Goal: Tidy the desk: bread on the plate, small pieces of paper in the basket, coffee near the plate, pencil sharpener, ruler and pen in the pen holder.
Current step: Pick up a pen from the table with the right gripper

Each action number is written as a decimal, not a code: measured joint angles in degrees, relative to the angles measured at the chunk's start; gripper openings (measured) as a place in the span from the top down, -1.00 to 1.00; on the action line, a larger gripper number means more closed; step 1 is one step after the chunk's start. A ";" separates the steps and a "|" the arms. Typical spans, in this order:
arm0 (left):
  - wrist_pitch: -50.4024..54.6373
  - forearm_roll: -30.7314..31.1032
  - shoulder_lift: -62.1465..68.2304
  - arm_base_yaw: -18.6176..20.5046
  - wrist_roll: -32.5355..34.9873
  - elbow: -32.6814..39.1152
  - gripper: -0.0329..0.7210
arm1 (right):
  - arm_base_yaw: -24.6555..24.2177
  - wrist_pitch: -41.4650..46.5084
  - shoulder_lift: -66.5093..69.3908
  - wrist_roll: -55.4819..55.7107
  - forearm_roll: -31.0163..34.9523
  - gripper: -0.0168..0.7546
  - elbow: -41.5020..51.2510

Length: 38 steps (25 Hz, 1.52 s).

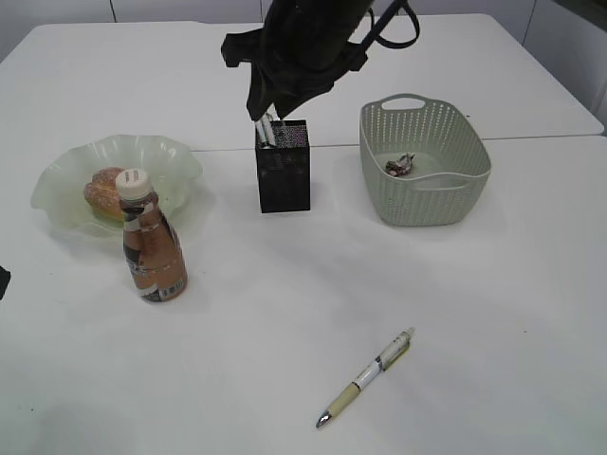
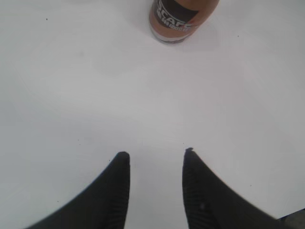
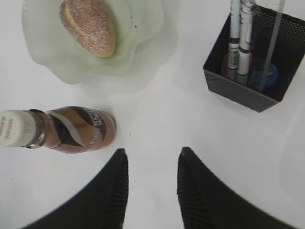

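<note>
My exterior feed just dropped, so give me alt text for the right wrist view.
Two black fingers of the right gripper, open and empty, hover over the white table. Beyond: brown coffee bottle with white cap left, sugared bread roll in a pale green wavy glass plate, and black mesh pen holder holding pens at right.

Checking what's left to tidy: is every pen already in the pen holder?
No, one pen lies on the table, well apart from the pen holder.
</note>
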 joint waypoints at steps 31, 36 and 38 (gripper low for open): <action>-0.16 -0.05 0.00 0.00 0.00 0.00 0.18 | 3.17 -18.55 -30.66 42.73 2.53 0.32 68.08; 0.98 -0.05 0.00 0.00 0.00 0.00 0.18 | 3.17 -25.23 -29.57 55.01 4.44 0.32 68.08; 1.08 -0.05 0.00 0.00 0.00 0.00 0.18 | 3.17 -25.72 -28.04 55.87 6.24 0.32 68.08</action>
